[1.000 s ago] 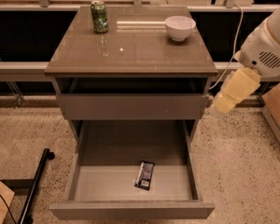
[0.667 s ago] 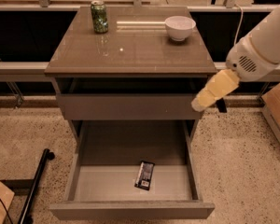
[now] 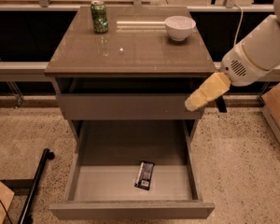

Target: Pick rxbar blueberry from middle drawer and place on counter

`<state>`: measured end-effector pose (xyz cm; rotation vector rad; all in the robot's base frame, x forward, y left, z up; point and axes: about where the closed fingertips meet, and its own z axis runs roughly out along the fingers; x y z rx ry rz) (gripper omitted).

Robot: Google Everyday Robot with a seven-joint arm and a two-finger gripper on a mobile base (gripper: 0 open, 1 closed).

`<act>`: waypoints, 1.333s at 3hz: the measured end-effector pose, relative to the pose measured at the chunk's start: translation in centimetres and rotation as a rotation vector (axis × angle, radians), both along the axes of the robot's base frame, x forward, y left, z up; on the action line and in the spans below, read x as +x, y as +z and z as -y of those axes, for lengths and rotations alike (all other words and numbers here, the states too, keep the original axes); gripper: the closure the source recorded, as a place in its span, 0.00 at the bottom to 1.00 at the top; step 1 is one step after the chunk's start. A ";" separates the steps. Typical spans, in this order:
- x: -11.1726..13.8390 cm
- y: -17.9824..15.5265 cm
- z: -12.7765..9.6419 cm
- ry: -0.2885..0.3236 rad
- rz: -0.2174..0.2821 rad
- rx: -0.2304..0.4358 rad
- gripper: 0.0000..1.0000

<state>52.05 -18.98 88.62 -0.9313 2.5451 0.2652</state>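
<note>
Rxbar blueberry [image 3: 145, 175] lies unpicked on the floor of the open middle drawer [image 3: 107, 183], lower centre. My pincer [image 3: 200, 98] hangs mid-right, well apart from it; wide or narrow, I cannot tell. Grasp, lift and placing on the counter [image 3: 130, 50] remain.

- One table [image 3: 144, 50], carrying one green can [image 3: 99, 17] and one white bowl [image 3: 179, 27].
- Two drawers: one open drawer [image 3: 107, 183] at the bottom, one shut drawer [image 3: 126, 107] above it.
- One snack bar [image 3: 144, 175], in the open drawer.
- One gripper [image 3: 206, 92], beside the table's front right corner.
</note>
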 end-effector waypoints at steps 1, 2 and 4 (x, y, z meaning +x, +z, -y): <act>1.6 -3.7 -1.5 -0.063 -0.054 0.044 0.00; 3.3 -7.4 -2.3 -0.148 -0.115 0.039 0.00; 4.9 -11.9 -2.7 -0.263 -0.201 0.024 0.00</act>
